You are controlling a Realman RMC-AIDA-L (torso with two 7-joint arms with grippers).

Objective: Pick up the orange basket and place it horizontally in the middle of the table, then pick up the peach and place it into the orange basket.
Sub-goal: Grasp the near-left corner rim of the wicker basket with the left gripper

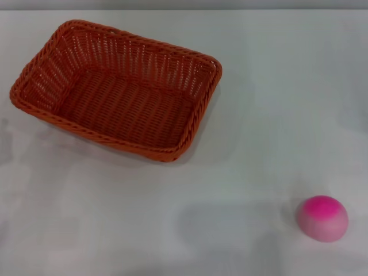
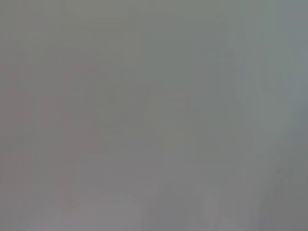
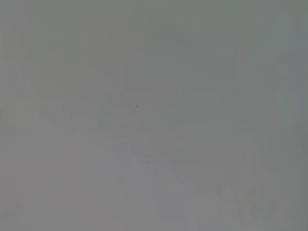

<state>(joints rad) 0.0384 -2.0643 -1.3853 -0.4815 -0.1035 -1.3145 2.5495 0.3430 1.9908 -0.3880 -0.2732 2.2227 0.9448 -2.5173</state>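
Note:
The orange basket (image 1: 118, 89) lies on the white table (image 1: 259, 132) at the far left, turned at a slant, with nothing inside it. The peach (image 1: 322, 218), hot pink on top and pale below, rests at the near right, well apart from the basket. Neither gripper shows in the head view. Both wrist views hold only a plain grey surface, with no fingers and no object in them.
The table's far edge (image 1: 184, 9) runs along the top of the head view. Bare white tabletop lies between the basket and the peach.

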